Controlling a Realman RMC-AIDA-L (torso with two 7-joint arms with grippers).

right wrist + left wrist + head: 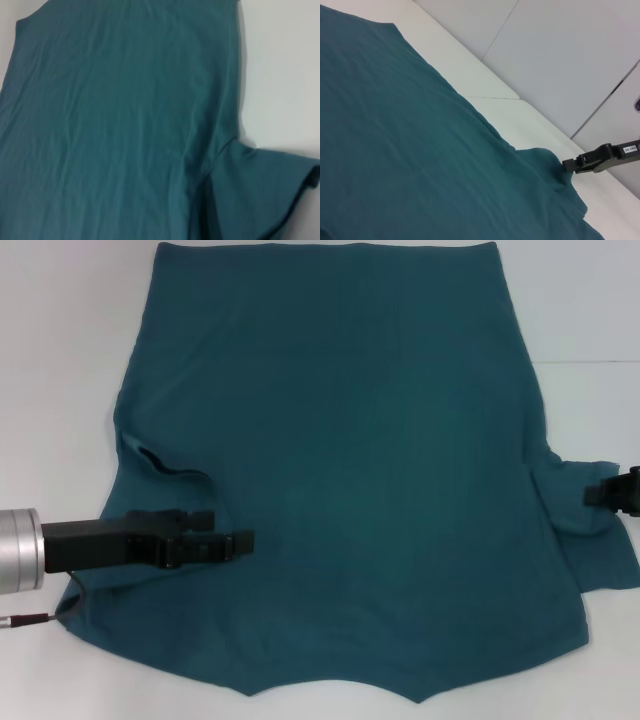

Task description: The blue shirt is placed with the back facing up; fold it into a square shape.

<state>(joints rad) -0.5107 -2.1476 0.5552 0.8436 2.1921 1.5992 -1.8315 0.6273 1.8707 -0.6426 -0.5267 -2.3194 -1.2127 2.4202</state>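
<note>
Large dark teal-blue cotton T-shirt (350, 470) spread flat, plain back up, across the white tabletop (60, 340), filling most of the head frame; hem toward the top edge, shoulders toward the bottom. Left sleeve already turned in over the body at centre left, right sleeve still splayed out at centre right.

Best done by pinching only the sleeve's edge layer, lifting low, then drawing it straight inward so the fold line runs parallel to the side seam; smoothing afterwards, to keep the final square crisp.

Left gripper (235, 543) reaching horizontally from lower left, low over the folded-in sleeve, black fingers wide open, holding nothing. Right gripper (597, 495) at the right edge, tip touching the sleeve cloth; finger state impossible to tell.
</note>
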